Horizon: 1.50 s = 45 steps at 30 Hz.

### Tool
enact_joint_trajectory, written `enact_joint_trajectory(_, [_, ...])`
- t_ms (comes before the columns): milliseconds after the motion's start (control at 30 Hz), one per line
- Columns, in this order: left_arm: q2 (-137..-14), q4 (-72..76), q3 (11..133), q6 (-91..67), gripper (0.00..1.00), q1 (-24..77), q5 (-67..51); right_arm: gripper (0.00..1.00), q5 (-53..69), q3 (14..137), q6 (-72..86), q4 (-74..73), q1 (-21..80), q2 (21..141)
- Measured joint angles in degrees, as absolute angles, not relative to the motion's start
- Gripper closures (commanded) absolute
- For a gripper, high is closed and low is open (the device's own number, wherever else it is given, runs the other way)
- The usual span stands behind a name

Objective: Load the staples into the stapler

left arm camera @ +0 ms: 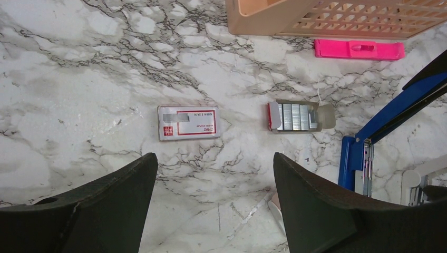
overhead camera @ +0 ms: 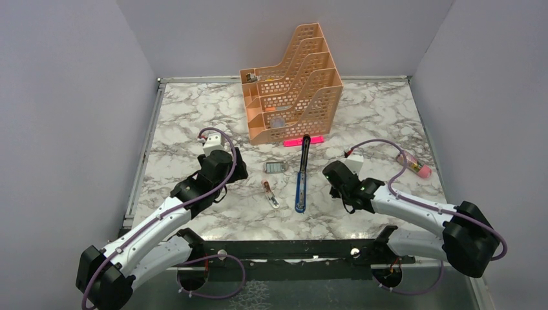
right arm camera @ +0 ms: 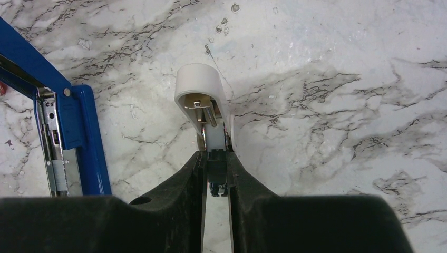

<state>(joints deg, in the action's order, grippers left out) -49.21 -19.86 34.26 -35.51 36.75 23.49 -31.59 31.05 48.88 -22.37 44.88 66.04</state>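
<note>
The blue stapler [overhead camera: 301,175] lies opened out flat at mid-table; its blue arm and metal channel show in the left wrist view [left arm camera: 369,139] and the right wrist view [right arm camera: 79,126]. The grey-blue tray of silvery staples [left arm camera: 298,117] lies just left of it [overhead camera: 274,168]. The white box with the red label [left arm camera: 188,123] lies apart, left of the tray. My left gripper [left arm camera: 213,163] is open and empty, above the table just short of the box [overhead camera: 240,171]. My right gripper [right arm camera: 215,155] is right of the stapler [overhead camera: 331,174], shut on a small white open stapler [right arm camera: 203,97].
An orange file organizer [overhead camera: 294,87] stands at the back centre with a flat bright-pink bar [overhead camera: 304,141] in front of it. A peach-pink oblong piece [overhead camera: 269,192] lies near the stapler's near end. A pink and white object [overhead camera: 413,165] lies at the right.
</note>
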Motion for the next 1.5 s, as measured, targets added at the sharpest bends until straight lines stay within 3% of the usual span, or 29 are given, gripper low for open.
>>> enact_joint_trajectory(1500, [-49.10,-20.75,34.26,-35.51,0.18,36.75,23.51,0.77,-28.97,30.79,47.07,-20.69,44.23,66.65])
